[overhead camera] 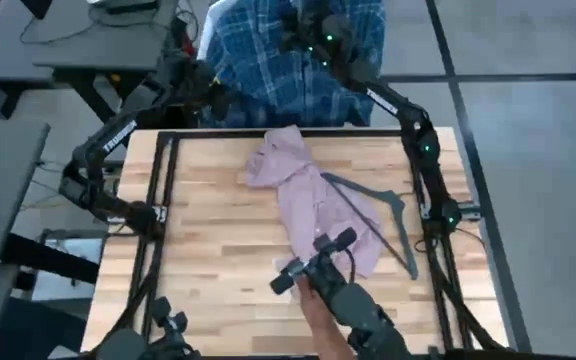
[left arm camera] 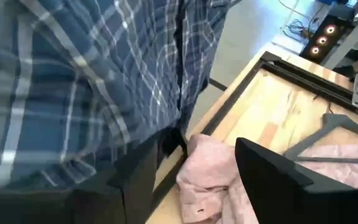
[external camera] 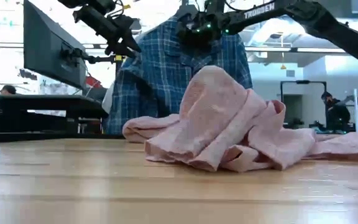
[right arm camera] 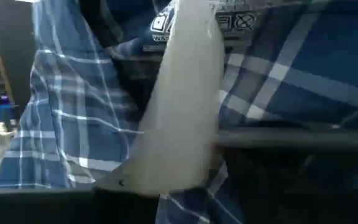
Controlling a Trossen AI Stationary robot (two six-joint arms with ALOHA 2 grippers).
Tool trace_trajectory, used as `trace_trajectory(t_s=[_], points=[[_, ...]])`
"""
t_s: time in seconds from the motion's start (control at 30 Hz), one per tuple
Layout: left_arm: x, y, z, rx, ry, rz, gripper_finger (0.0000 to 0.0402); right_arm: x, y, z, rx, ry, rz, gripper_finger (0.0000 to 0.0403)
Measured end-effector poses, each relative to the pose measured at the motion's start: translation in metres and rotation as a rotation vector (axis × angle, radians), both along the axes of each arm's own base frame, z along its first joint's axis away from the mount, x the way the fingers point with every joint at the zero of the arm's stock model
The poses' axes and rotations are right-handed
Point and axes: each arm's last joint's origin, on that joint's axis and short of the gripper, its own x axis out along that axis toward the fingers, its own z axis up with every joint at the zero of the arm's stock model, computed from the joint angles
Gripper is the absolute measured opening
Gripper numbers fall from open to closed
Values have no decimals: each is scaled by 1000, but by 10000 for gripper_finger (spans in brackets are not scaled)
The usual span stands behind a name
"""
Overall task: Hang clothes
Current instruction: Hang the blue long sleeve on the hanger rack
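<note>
A blue-and-white plaid shirt hangs spread out just beyond the table's far edge. My right gripper is up at its collar, part open. My left gripper stands open beside the shirt's left side, its fingers partway apart. The dusty pink shirt lies crumpled on the table's middle, with a dark hanger resting on its right part. Something white shows blurred right in front of the plaid collar. My right gripper is at the plaid shirt's collar, not yet holding it, by the label, and comes at it about level from the table side. The gripper's own body hides the place it reaches for. The shirt hangs below it, clear of the table. Whether my left gripper touches the plaid cloth, I cannot tell.
A person's forearm with a dark hand-held device reaches in over the near edge, up to the pink shirt. A black frame runs along the table's edges. Desks and a monitor stand beyond the far left.
</note>
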Motion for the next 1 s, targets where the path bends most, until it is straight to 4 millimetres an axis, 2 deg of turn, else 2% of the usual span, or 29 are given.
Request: trace_trajectory(t_s=[0.13, 0.33, 0.73, 0.83, 1.0], points=[[0, 0, 0, -1, 0, 0, 201, -9, -8, -5, 64, 22, -22, 139], [0, 0, 0, -3, -2, 2, 201, -2, 0, -4, 52, 77, 13, 127], [0, 0, 0, 0, 0, 0, 201, -4, 49, 22, 68, 314, 108, 129], [0, 0, 0, -1, 1, -1, 201, -12, 62, 29, 118, 375, 141, 138], [0, -1, -1, -3, 17, -10, 201, -36, 92, 41, 258, 507, 233, 183]])
